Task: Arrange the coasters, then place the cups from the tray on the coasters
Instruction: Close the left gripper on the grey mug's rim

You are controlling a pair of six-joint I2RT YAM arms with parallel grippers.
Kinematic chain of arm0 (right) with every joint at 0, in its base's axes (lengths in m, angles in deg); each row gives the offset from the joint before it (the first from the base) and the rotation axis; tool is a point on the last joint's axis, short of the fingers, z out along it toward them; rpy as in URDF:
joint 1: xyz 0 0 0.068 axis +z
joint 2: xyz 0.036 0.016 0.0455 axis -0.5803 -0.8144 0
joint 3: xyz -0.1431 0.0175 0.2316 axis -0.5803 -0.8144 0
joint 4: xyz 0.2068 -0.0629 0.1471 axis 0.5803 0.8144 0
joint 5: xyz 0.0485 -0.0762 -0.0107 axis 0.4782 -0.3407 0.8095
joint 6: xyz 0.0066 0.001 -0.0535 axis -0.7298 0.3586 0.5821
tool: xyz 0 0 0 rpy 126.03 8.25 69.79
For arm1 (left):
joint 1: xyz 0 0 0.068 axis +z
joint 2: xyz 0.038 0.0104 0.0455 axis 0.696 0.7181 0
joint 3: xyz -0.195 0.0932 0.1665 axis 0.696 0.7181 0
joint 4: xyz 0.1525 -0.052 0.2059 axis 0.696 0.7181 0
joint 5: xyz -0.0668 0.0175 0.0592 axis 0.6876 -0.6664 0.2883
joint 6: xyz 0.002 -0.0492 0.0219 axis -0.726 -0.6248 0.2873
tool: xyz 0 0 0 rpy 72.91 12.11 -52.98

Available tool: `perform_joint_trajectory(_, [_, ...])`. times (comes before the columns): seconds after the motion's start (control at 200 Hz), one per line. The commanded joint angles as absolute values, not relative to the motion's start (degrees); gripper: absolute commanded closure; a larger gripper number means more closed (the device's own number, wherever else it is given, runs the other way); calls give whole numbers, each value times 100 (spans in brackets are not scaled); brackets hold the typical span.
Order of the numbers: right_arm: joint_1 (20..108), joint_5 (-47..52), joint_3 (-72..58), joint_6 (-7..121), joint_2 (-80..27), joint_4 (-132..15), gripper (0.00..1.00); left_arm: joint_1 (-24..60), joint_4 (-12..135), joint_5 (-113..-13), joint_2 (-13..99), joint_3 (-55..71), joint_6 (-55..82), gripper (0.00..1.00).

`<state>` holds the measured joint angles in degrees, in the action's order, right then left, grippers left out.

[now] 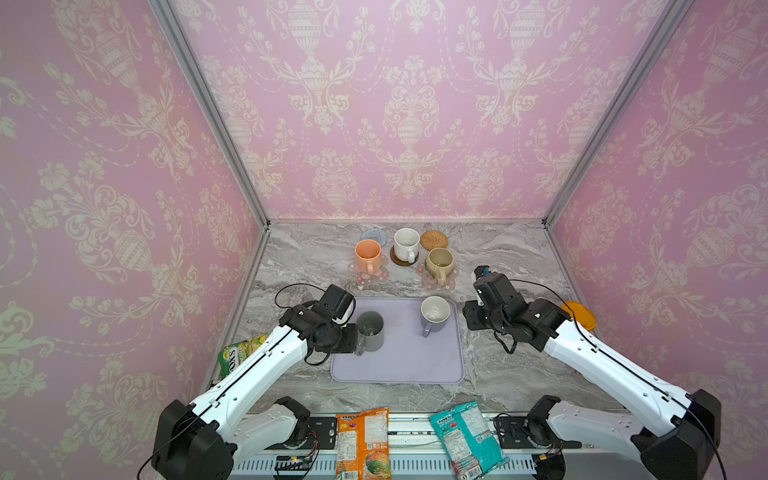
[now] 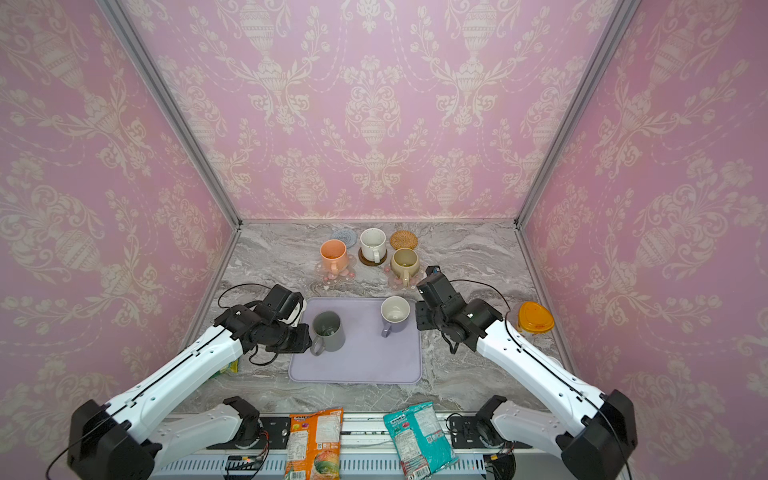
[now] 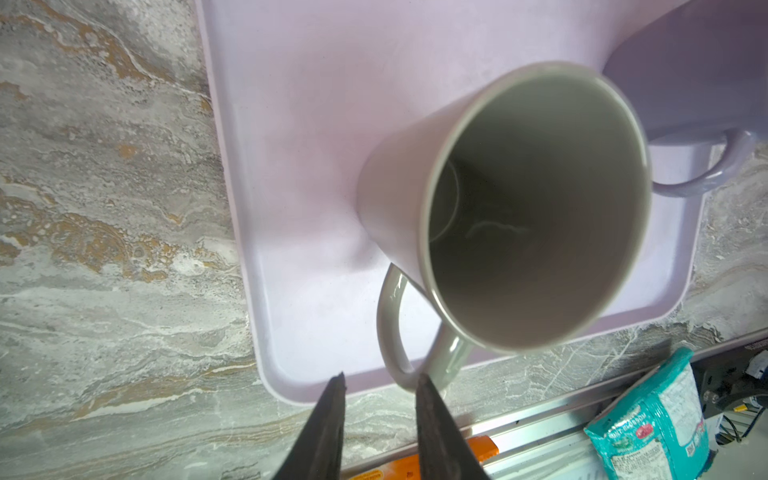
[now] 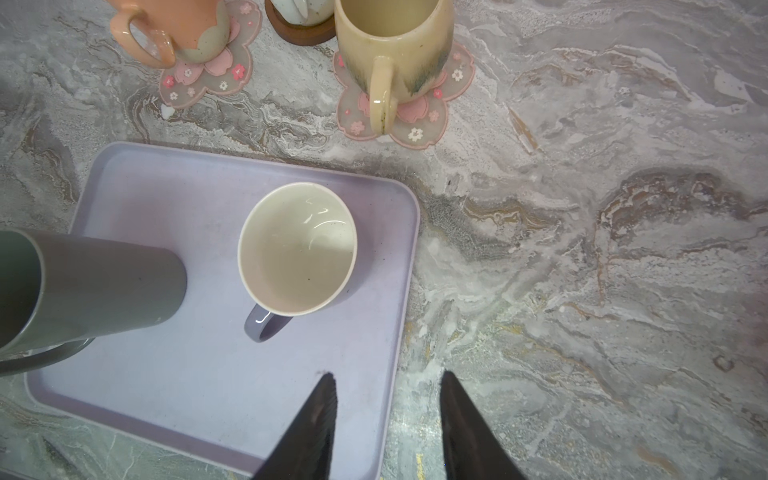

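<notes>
On the lavender tray [image 1: 399, 365] stand a dark grey cup [image 1: 370, 330] and a lavender cup [image 1: 434, 316]. My left gripper [image 3: 380, 380] is open, one fingertip [image 3: 422, 384] at the grey cup's handle [image 3: 388, 328]. My right gripper [image 4: 388, 374] hangs open over the tray's right rim, short of the lavender cup [image 4: 297, 249]. Behind the tray, a peach cup [image 1: 368, 254] and a beige cup [image 1: 439, 264] sit on pink flower coasters [image 4: 199, 83] [image 4: 415, 120]. A white cup [image 1: 406, 244] sits on a dark brown coaster [image 1: 399, 259]. The grey-blue coaster [image 1: 375, 235] and rattan coaster [image 1: 434, 240] are bare.
An orange lid [image 1: 579, 313] lies by the right wall behind my right arm. A green snack bag [image 1: 241, 351] lies under my left arm. An orange bag [image 1: 363, 440] and a teal bag [image 1: 467, 436] rest on the front rail.
</notes>
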<state>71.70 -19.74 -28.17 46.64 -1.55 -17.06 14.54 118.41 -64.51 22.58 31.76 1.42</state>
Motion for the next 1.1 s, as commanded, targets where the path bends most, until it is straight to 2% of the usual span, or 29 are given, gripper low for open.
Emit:
perform_joint_trajectory(0.0, [7220,-1987,-2958,4443,128,-1583,57,1346,12137,-6612,2006,3296,-68,67])
perform_joint_trajectory(0.26, [7230,-2014,-3173,4236,520,-1456,57,907,11940,-6761,1825,3457,-112,58])
perform_joint_trajectory(0.52, [7265,-2115,-3145,4261,620,-1273,56,706,11476,-7031,2242,3572,-42,51])
perform_joint_trajectory(0.816, [7261,-2094,-3235,4371,434,-1376,55,530,10610,-7049,2429,3742,-212,51])
perform_joint_trajectory(1.096, [7265,-1963,-3400,4301,198,-1682,55,394,10471,-7312,2669,3651,-281,54])
